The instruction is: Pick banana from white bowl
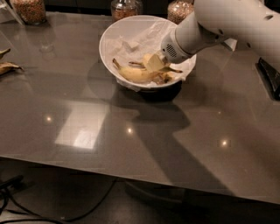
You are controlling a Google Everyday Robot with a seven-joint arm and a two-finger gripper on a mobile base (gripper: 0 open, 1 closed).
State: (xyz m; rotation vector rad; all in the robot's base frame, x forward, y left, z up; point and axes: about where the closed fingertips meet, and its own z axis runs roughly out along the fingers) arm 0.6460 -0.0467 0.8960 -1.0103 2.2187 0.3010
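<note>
Surface: glossy grey table (78,175) reflecting lights.
Far edge: glass jars (29,9).
Floor: dark cables (26,209).
Banana (135,75): in the white bowl (105,40).
Gripper (153,62): inside the bowl, over the banana; its grip cannot be told.

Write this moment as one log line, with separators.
gripper: inside white bowl, at banana | banana: in bowl

Single high view, angled down across the near table (131,148), gripper (154,63) inside the white bowl (106,40).
</note>
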